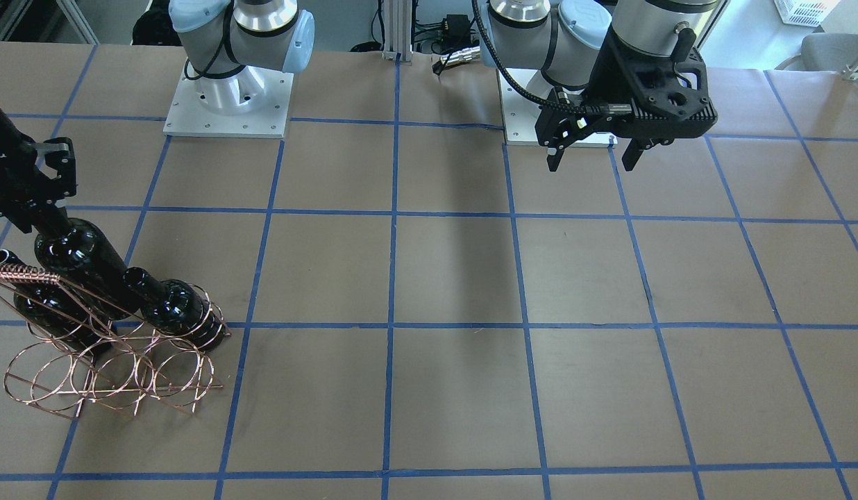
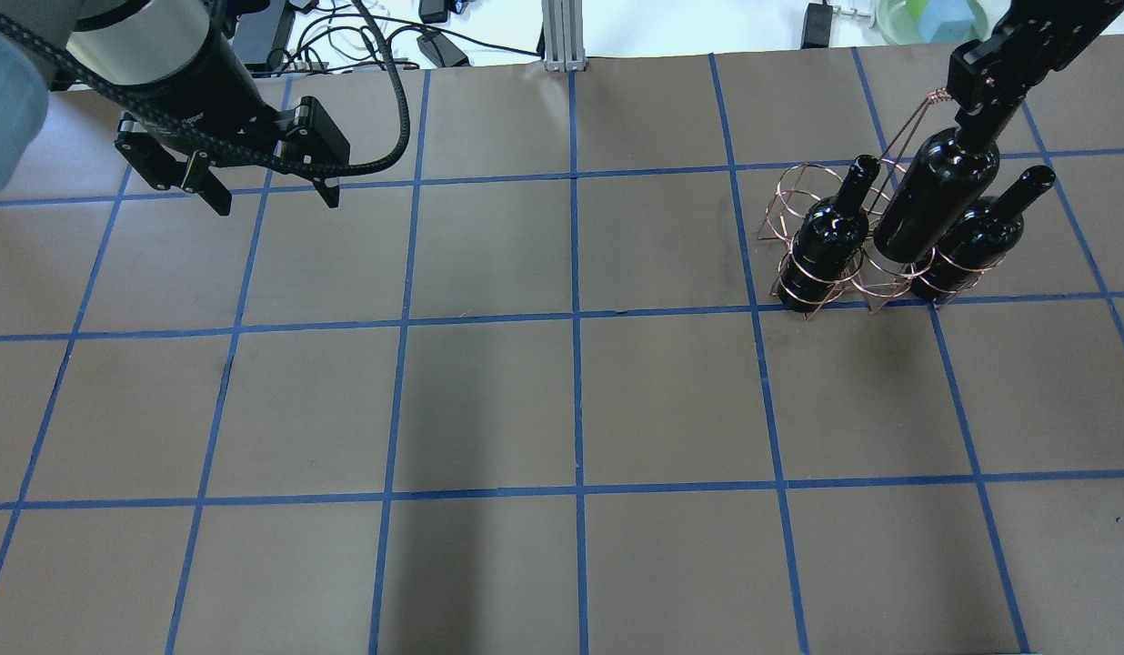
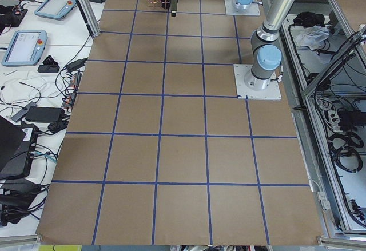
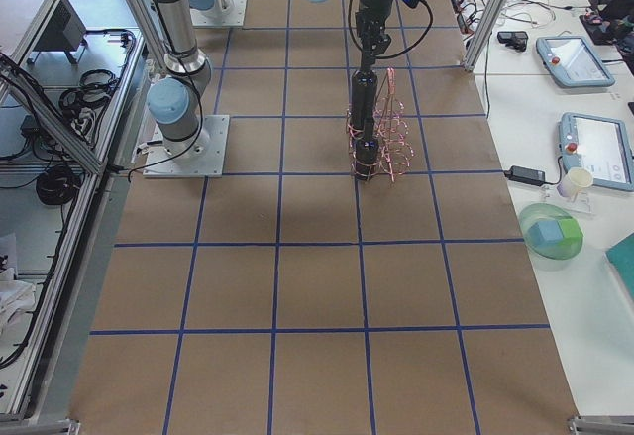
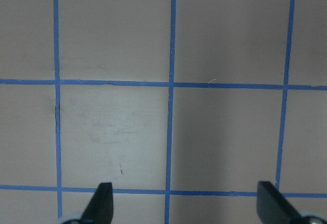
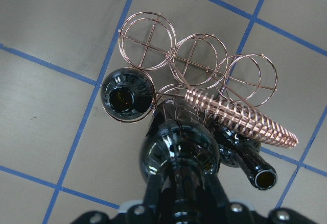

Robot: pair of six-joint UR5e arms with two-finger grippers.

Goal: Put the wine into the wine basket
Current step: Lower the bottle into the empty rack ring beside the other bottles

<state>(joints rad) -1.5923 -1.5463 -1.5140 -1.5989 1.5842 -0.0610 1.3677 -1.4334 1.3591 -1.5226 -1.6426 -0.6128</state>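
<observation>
The wine basket (image 6: 240, 118) stands in the far right part of the table (image 2: 571, 400), a grid square in from the far edge. A broad stretch of table separates it from the left gripper (image 1: 591, 164), which hangs above the far left part with its jaws spread wide and nothing between them.

The table is covered in brown paper marked with a blue tape grid. Cables lie beyond the far edge.

The right gripper (image 2: 980, 123) is clamped on the neck of the wine (image 2: 935, 196), a glossy near-black bottle without a label. The bottle is upright, base down, between two seated bottles (image 2: 826, 241) (image 2: 976, 241). Whether the base has entered the middle hoop cannot be determined.
</observation>
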